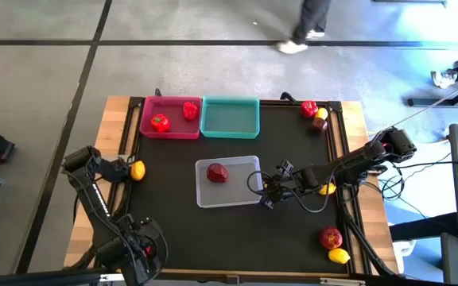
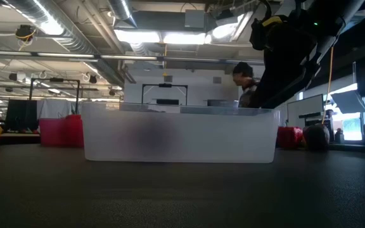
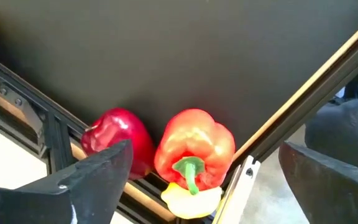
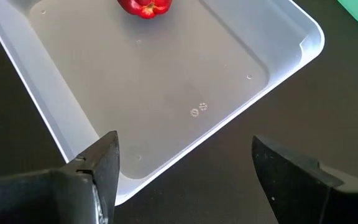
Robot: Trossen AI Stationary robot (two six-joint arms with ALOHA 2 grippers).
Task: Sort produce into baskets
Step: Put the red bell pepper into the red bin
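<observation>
- Black-topped bench with a wooden rim sits on a grey shop floor; a person's legs pass at the top centre of the high view.
- Grey-white tray at frame centre holds one dark red apple, so this looks like the apple bin.
- Pink tray at upper left of the bench holds two red peppers, so likely the pepper bin.
- Teal tray just right of the pink one has nothing in it; probably meant for lemons.
- Unsorted: a pepper, lemon and apple cluster in the bench's upper right corner; an apple and a lemon at lower right; another lemon partly hidden under the right arm; a lemon at the left edge.
- Right tool hangs at the right rim of the grey-white tray, fingers spread wide and holding nothing; the right wrist view looks down into the tray with the apple at the far end. Judgement: it sits here because this tray is its drop point.
- Left tool is at the bench's lower left corner, below the left lemon, fingers apart in the left wrist view, nothing held. That view shows a pepper, an apple and a lemon against a bench corner frame, close by.
- Judgement: sorting is early, three pieces binned and most still loose.
</observation>
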